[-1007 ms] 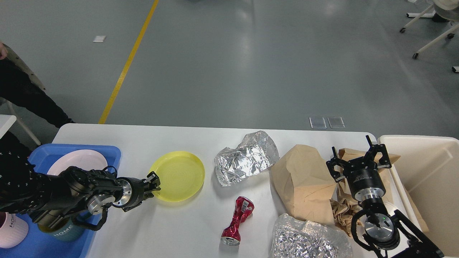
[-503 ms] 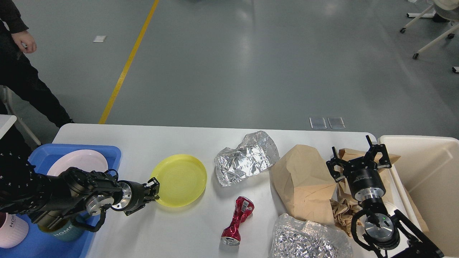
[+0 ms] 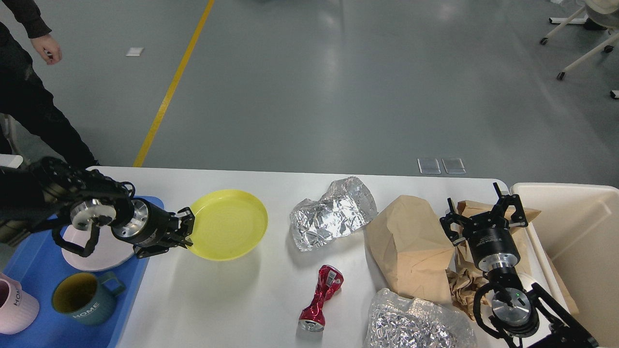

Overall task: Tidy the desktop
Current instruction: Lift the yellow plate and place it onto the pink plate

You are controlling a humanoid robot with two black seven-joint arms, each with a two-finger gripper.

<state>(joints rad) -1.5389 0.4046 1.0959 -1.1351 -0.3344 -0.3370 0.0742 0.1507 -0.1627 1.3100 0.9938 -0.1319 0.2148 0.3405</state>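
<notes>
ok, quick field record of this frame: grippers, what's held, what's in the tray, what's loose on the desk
left gripper: shut on yellow plate, held above the desktop
right gripper: open, empty, over brown paper
blue tray: pink plate, teal mug, pink mug
loose on desktop: crumpled foil, crushed red can, brown paper bag, foil in clear plastic
cream bin: right of desktop

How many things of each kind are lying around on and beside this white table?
Plates: 2 (yellow plate, pink plate)
Mugs: 2 (teal mug, pink mug)
Foil pieces: 2 (crumpled foil, foil wad)
Paper bags: 2 (large bag, small bag)
Crushed cans: 1 (red can)
Containers: 2 (blue tray, cream bin)
Total: 11
</notes>
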